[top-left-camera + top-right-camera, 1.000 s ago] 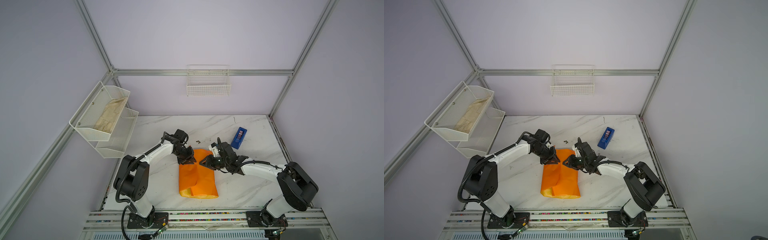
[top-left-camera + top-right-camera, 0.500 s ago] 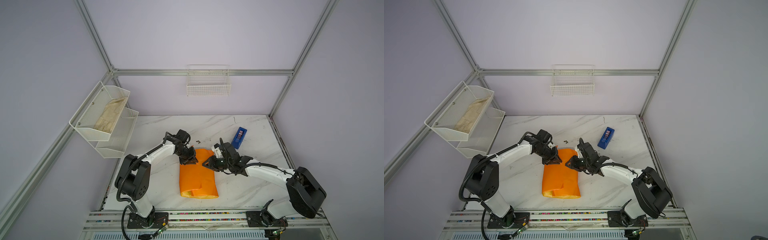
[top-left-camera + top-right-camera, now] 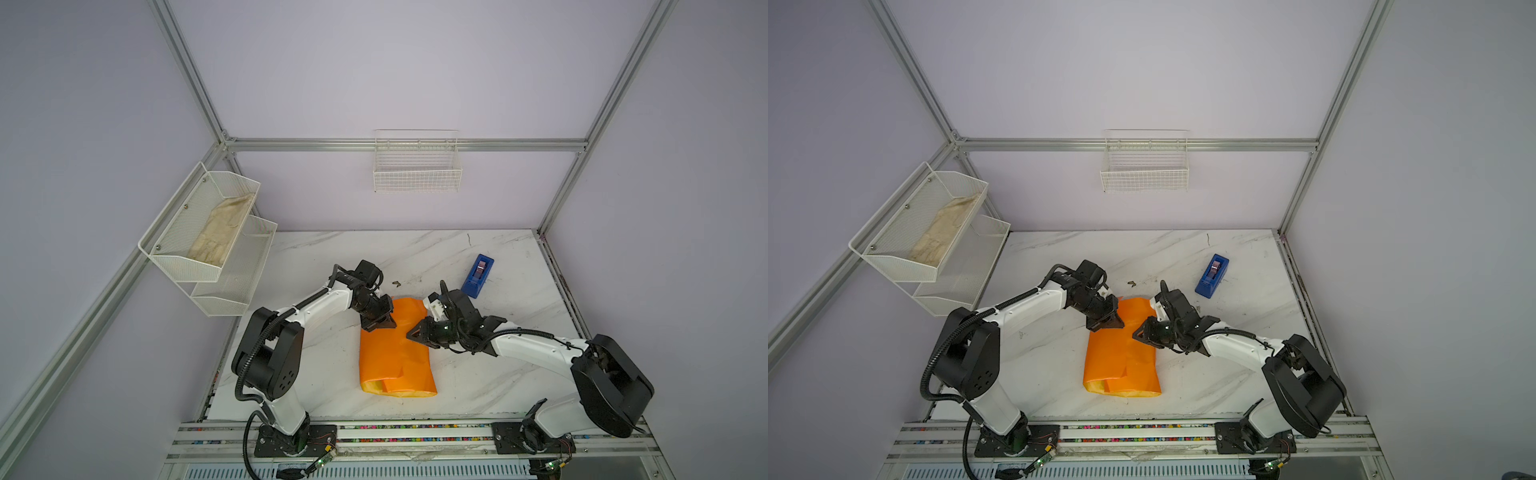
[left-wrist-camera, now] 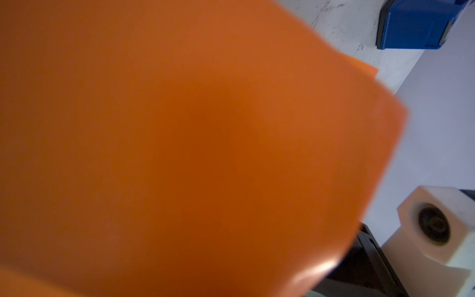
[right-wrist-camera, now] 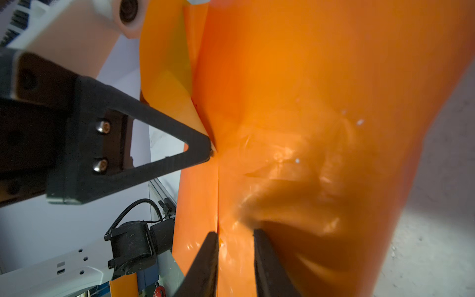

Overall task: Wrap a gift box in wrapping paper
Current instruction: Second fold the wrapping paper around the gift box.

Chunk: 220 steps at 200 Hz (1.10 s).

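The orange wrapping paper [image 3: 392, 357] [image 3: 1121, 361] lies folded into a long bundle on the marble table. The gift box is hidden. My left gripper [image 3: 380, 326] [image 3: 1106, 324] sits at the bundle's far left corner, shut on the wrapping paper. Its fingertip [image 5: 211, 151] meets a fold edge in the right wrist view. Paper [image 4: 180, 141] fills almost all of the left wrist view and hides the jaws there. My right gripper [image 3: 411, 332] [image 5: 235, 236] is open by a narrow gap, tips down on the glossy paper [image 5: 308, 90] at the bundle's far right side.
A blue tape dispenser [image 3: 478, 276] [image 3: 1212, 276] [image 4: 416, 25] stands on the table behind the right arm. A white two-tier rack [image 3: 245, 286] on the left wall holds a beige cloth [image 3: 220, 230]. A wire basket [image 3: 417, 170] hangs on the back wall.
The left gripper has closed on the paper at the far left corner. The right gripper has narrowed and shifted slightly toward the front and right over the bundle.
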Each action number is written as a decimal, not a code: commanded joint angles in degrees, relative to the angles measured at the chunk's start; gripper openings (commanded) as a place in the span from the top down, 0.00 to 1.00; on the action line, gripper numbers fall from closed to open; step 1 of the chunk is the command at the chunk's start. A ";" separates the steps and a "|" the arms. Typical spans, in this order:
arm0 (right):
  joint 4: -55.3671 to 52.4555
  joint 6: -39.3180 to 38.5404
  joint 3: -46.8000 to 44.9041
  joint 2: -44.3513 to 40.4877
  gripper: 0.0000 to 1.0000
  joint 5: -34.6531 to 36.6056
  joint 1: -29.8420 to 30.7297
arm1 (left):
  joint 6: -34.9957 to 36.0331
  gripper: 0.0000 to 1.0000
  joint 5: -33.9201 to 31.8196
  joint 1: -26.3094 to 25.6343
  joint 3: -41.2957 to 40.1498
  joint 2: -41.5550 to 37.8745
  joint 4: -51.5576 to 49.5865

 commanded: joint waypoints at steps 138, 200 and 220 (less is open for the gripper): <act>-9.12 1.75 0.86 -8.55 0.56 5.61 -2.01 | -0.71 0.98 -0.90 -4.45 4.19 5.03 1.17; -10.65 -2.96 -0.90 -7.97 0.13 1.44 -4.41 | -0.80 1.00 -0.62 -4.44 4.44 4.64 1.15; -6.44 -1.87 -2.33 -6.41 0.12 -1.97 -4.23 | -1.23 1.00 -0.52 -4.44 4.79 4.23 1.33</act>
